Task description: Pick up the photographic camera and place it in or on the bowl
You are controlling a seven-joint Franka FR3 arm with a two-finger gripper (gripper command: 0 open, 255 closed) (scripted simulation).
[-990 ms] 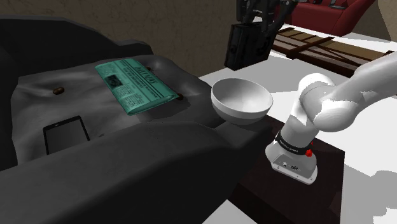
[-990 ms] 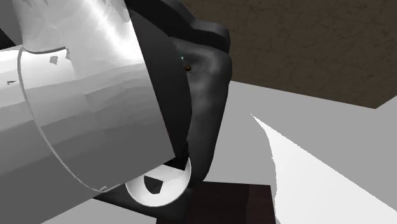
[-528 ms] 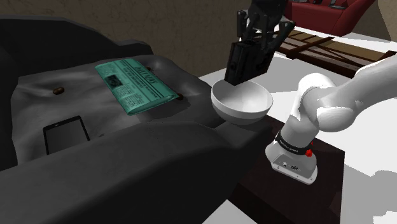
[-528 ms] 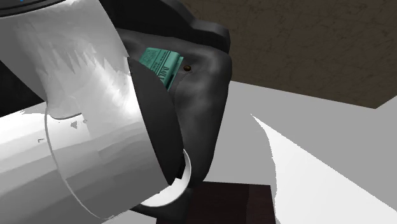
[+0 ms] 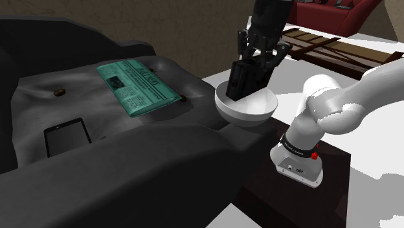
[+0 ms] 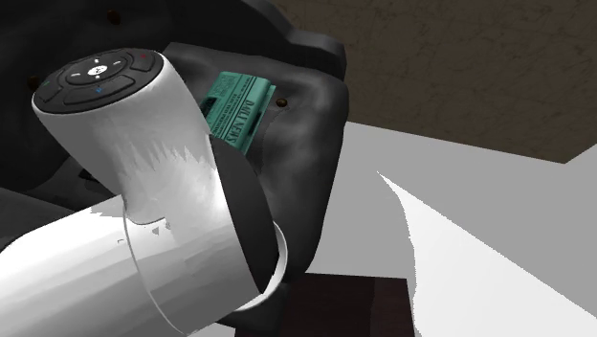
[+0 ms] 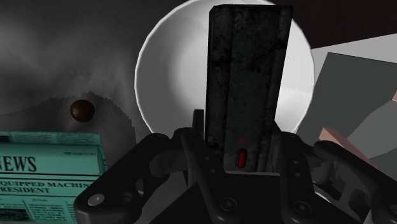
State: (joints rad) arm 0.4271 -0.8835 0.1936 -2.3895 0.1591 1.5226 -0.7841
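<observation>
The black fingers [image 7: 191, 143] clasp the dark flat rectangular camera [image 5: 245, 79], which hangs upright over the round white bowl [image 5: 252, 111].

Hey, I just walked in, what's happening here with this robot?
The white arm has its black jaws shut on a dark, boxy camera and holds it upright right over the white bowl, which sits at the edge of a dark sofa. The camera is not yet released. A teal newspaper and a black phone lie on the sofa cushion.
</observation>
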